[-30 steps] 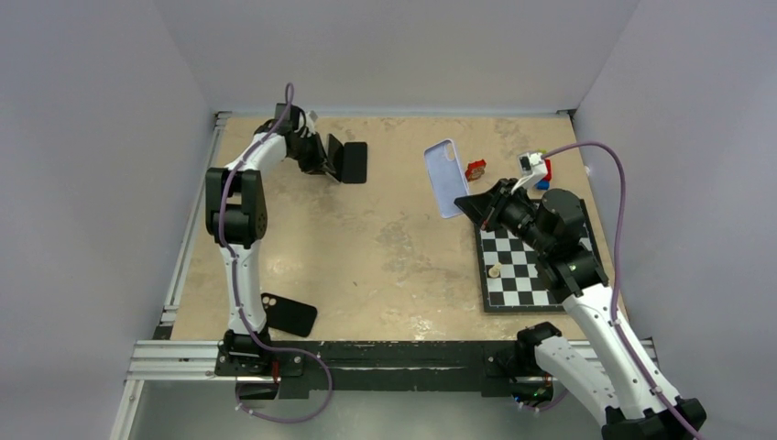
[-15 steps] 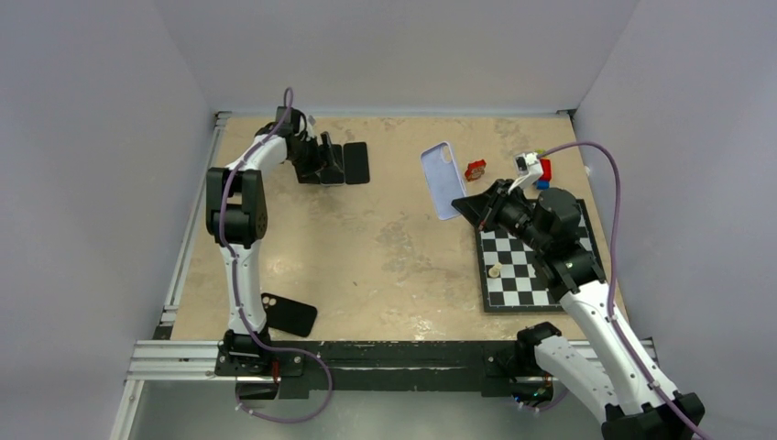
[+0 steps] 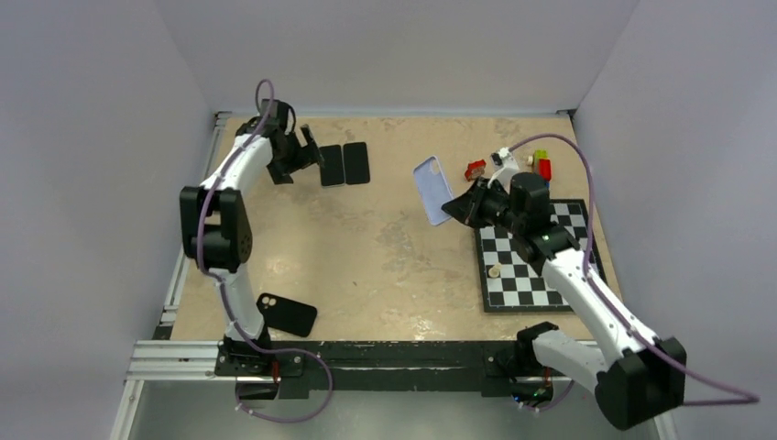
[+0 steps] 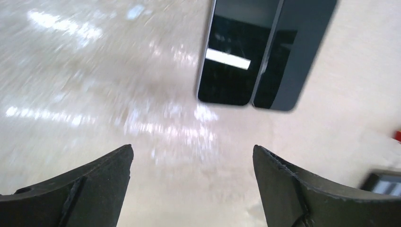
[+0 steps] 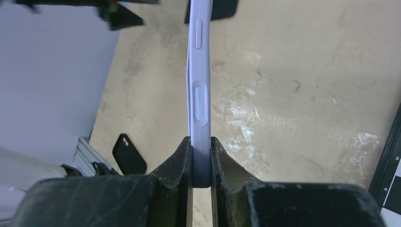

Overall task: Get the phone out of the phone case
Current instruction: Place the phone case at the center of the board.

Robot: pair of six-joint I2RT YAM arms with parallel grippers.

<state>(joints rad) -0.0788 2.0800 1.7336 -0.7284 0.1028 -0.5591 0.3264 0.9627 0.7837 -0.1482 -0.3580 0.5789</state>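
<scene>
Top external view: any brand or writing to read? (DESK)

Only a small mark on the rim of the black-and-white chessboard [image 5: 392,179], caught from the right wrist, too small to make out. (PHOTO)

Whereabouts of the phone? (DESK)

Glossy black phone [image 3: 332,165] flat on the mottled tan table [image 3: 385,266], far left, outside the lilac case, lying edge to edge with a matte black slab [image 3: 355,162]. Left gripper [image 3: 310,151] released, jaws spread wide, just beside the phone and not touching it. (PHOTO)

And the case? (DESK)

Lilac plastic phone case [image 3: 432,188] held up edge-on, pinched at its near end by the right gripper [image 3: 455,206], fingers clenched tight on it, arm reaching across the chessboard. (PHOTO)

Anything else around? (DESK)

Small red object [image 3: 475,169] and coloured blocks [image 3: 541,163] beyond the lilac case; pale round piece [image 3: 494,271] on the board; second black case with camera holes [image 3: 289,314] lying near the left arm's base. (PHOTO)
</scene>
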